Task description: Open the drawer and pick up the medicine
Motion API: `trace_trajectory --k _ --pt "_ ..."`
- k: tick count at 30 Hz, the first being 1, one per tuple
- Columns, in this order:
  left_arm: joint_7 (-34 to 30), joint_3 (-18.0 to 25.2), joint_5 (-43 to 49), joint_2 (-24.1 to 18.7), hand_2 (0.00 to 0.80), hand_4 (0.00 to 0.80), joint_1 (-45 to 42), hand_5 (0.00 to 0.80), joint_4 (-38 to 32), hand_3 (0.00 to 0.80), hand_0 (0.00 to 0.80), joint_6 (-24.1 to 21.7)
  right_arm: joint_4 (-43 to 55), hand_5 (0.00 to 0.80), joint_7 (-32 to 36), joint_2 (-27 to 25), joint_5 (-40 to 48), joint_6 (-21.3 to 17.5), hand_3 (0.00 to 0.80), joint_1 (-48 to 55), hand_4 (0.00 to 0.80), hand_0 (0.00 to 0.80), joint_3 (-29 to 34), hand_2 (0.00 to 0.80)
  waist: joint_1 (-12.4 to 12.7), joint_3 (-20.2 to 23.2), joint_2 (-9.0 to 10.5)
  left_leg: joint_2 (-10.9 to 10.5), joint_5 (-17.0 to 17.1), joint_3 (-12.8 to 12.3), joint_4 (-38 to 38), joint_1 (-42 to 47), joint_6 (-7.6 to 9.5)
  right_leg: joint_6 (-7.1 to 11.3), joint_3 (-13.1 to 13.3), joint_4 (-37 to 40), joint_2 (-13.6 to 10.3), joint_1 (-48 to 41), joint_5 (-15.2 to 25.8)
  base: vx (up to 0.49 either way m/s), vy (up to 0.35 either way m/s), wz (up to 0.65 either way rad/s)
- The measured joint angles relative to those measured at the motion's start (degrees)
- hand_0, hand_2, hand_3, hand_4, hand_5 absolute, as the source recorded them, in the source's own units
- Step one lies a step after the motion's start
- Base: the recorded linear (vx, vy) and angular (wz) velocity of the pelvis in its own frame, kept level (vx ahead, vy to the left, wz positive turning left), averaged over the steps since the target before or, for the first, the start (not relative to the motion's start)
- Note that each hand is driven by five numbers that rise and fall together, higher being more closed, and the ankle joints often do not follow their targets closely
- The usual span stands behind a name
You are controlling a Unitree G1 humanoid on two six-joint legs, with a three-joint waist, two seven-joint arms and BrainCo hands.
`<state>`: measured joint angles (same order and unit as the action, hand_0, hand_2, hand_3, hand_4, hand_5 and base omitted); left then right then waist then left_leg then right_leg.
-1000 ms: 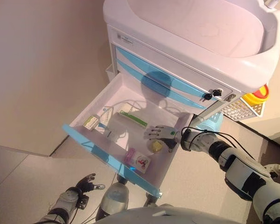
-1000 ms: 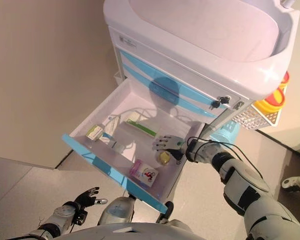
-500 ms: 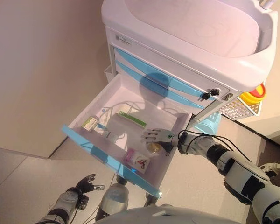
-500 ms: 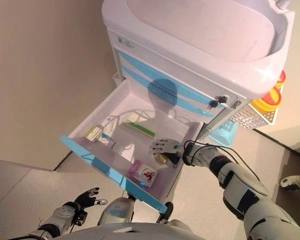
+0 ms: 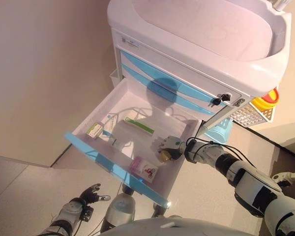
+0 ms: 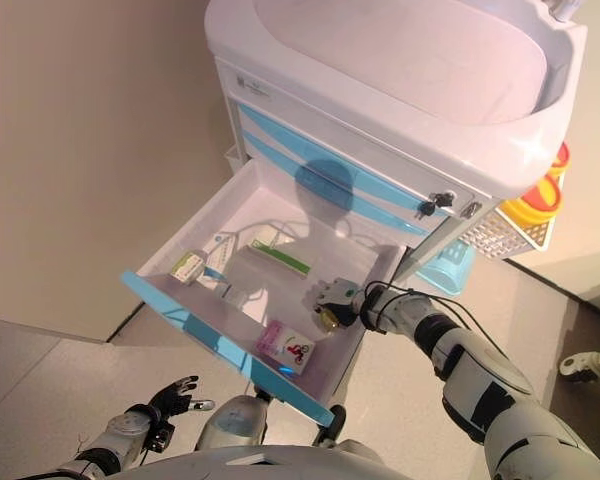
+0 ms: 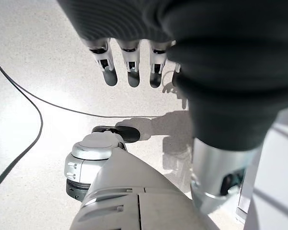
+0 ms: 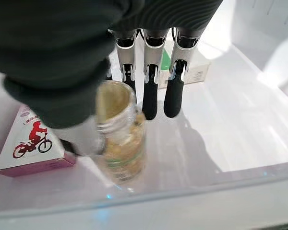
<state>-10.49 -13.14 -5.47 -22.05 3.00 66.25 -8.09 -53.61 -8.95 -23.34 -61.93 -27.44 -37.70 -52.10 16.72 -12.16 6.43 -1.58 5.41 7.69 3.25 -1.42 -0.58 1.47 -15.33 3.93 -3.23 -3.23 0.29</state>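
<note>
A lower drawer of the cart stands pulled out. In it a small clear medicine bottle with yellowish contents stands upright near the right front corner. My right hand is lowered over it. In the right wrist view the bottle stands between the thumb and the straight fingers, which hang past its far side. I cannot tell if they touch it. My left hand hangs low near the floor, fingers relaxed and empty.
A pink box with a bicycle picture lies just left of the bottle. A green-and-white box and small boxes lie further back and left. Keys hang from the cart front. A basket with a yellow container hangs on the cart's right.
My right hand has begun to close from a spread pose over the bottle, fingers now pointing down beside it. The left hand has not moved.
</note>
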Motion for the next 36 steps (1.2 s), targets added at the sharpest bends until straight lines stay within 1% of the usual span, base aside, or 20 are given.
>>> trace_trajectory --k 14,22,24,26,28,30,33,36 --pt "0.01 -0.04 0.0 0.0 0.0 0.0 -0.06 0.0 -0.01 0.0 0.0 0.05 -0.33 0.8 0.56 0.06 -0.05 0.28 0.8 0.19 0.8 0.8 0.16 0.8 -0.14 0.15 0.16 0.0 0.01 0.01 -0.03 0.14 0.01 0.0 -0.02 -0.05 0.0 -0.14 0.0 0.0 0.0 0.0" --pt "0.02 -0.01 0.01 0.01 0.0 0.0 -0.23 0.0 -0.02 0.0 0.0 0.11 0.11 0.8 0.4 -0.01 -0.05 0.26 0.8 1.6 0.8 0.8 1.41 0.8 -1.05 0.47 0.6 0.03 0.01 -0.16 -0.04 0.33 0.02 -0.03 0.17 -0.1 0.02 -0.21 0.03 0.0 -0.001 -0.01" --pt "0.03 -0.01 0.04 0.02 0.0 0.0 -0.49 0.0 -0.04 0.0 0.0 0.2 2.58 0.8 2.03 -0.45 0.77 0.5 0.8 1.62 0.8 0.8 1.54 0.8 -1.47 0.47 0.61 0.1 0.01 -0.41 -0.03 0.49 0.02 0.02 0.48 -0.09 0.06 -0.21 0.15 -0.008 -0.008 -0.08" --pt "0.05 0.03 0.04 0.02 0.0 0.0 -0.76 0.0 -0.16 0.0 0.0 0.36 7.36 0.8 5.57 -1.73 5.29 1.47 0.8 1.77 0.8 0.8 1.58 0.8 -2.2 0.49 0.63 0.15 0.01 -0.73 0.02 0.65 0.02 0.04 0.73 -0.09 0.08 -0.21 0.23 -0.013 -0.01 -0.08" --pt "0.07 0.21 0.04 0.0 0.0 0.0 -0.93 0.0 -0.17 0.0 0.0 0.42 16.28 0.8 11.54 -4.8 11.9 3.33 0.8 1.78 0.8 0.8 1.67 0.8 -3.02 0.54 0.71 0.22 0.01 -1.13 0.09 0.8 0.02 0.2 1.11 -0.09 0.11 -0.16 0.37 -0.01 -0.009 -0.11" --pt "0.11 0.66 -0.01 -0.12 0.0 0.0 -1.32 0.0 -0.26 0.0 0.0 0.5 27.61 0.8 17.96 -9.22 19.79 6.05 0.8 1.6 0.8 0.8 2.11 0.8 -3.5 0.71 0.97 0.34 -0.01 -2.11 0.31 1.2 0.03 0.3 2.51 -0.07 0.16 -0.03 0.63 -0.007 0.0 -0.22" --pt "0.13 1.88 -0.14 -0.42 0.0 0.0 -2.46 0.0 -0.25 0.0 0.0 0.61 41.58 0.8 28.17 -14.59 31.59 10.86 0.8 1.61 0.8 0.8 5.32 0.8 -5.45 1.37 2.04 0.5 0.01 -3.44 0.96 1.92 0.07 0.47 4.27 -0.09 0.23 0.02 0.88 -0.002 0.01 -0.23" --pt "0.15 2.43 -0.21 -0.55 0.0 0.0 -3.32 0.0 -0.17 0.0 0.0 0.59 51.13 0.8 38.3 -18.83 45.93 16.05 0.8 1.58 0.8 0.8 11.08 0.8 -7.66 2.14 3.17 0.56 -0.09 -4.56 1.41 2.91 0.11 0.54 5.8 -0.11 0.17 -0.12 1.14 0.02 0.017 -0.26"
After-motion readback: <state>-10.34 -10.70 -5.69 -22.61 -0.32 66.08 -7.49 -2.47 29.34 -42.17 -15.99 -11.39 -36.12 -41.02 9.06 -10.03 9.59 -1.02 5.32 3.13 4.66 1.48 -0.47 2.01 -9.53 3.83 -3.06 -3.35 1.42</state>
